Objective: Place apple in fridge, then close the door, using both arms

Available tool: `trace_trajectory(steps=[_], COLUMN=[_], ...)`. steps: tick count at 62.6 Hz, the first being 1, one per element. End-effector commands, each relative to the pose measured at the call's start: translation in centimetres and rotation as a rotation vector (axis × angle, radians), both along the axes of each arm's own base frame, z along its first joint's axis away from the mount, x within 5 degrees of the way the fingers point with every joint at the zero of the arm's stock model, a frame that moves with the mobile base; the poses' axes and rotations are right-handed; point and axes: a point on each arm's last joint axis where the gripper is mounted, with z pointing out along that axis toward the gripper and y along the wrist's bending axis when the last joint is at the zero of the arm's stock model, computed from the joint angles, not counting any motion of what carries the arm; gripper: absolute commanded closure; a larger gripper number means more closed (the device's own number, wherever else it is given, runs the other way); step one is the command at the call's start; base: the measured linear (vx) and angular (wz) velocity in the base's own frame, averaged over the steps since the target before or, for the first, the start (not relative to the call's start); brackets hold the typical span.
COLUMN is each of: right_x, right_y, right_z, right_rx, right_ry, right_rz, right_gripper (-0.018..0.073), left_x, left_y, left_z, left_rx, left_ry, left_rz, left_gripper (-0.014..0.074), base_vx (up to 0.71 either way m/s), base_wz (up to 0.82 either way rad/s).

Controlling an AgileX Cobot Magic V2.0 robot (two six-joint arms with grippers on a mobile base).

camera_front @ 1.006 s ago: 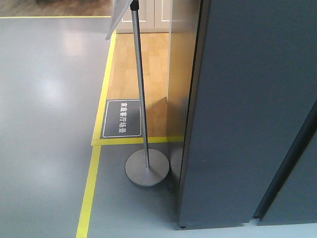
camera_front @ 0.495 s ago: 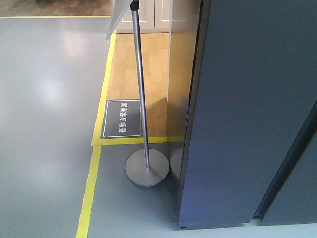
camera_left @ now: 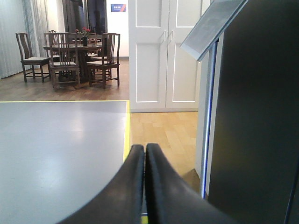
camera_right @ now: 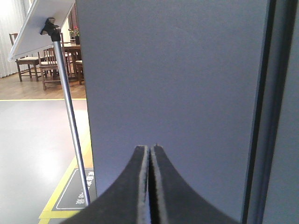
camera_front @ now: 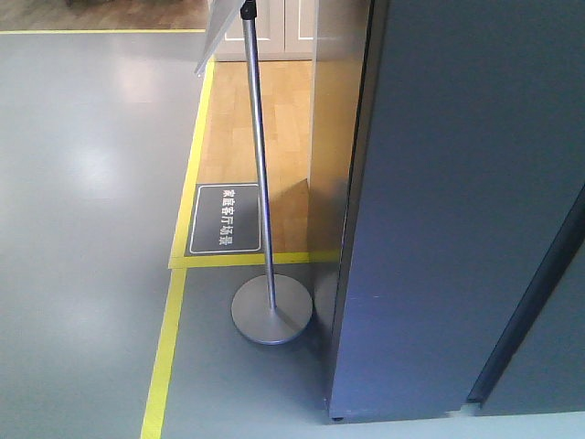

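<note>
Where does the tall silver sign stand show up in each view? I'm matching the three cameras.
Exterior front-facing: silver metal sign stand runs from top centre down to its round base, left of the dark grey fridge.
Left wrist: its tilted grey sign panel shows, top right; the pole is visible below it.
Right wrist: pole and panel at the left edge.
Shared landmark: the yellow floor tape.
</note>
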Motion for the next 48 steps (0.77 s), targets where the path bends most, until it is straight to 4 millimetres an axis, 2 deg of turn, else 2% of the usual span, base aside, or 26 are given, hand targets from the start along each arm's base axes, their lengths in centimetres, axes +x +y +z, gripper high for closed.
trace_trajectory(steps=[1,48], right_x=[-0.08,-0.08], right_y=[-0.04,-0.04], right_z=[0.21,0.18], right_rx=[-0.004,-0.003], right_ry=[-0.066,-0.061], right_rz=[-0.005,-0.005], right_gripper=[0.0563,0.0563], left_x=[-0.07,-0.07], left_y=[0.05,0.05], left_z=[0.05,0.05], left_rx=[-0.005,-0.005], left_ry=[-0.070,-0.070], left_rz=[0.007,0.007], left_gripper=[0.0603,0.0603], base_vx=[0.00,0.00], base_wz=[0.00,0.00])
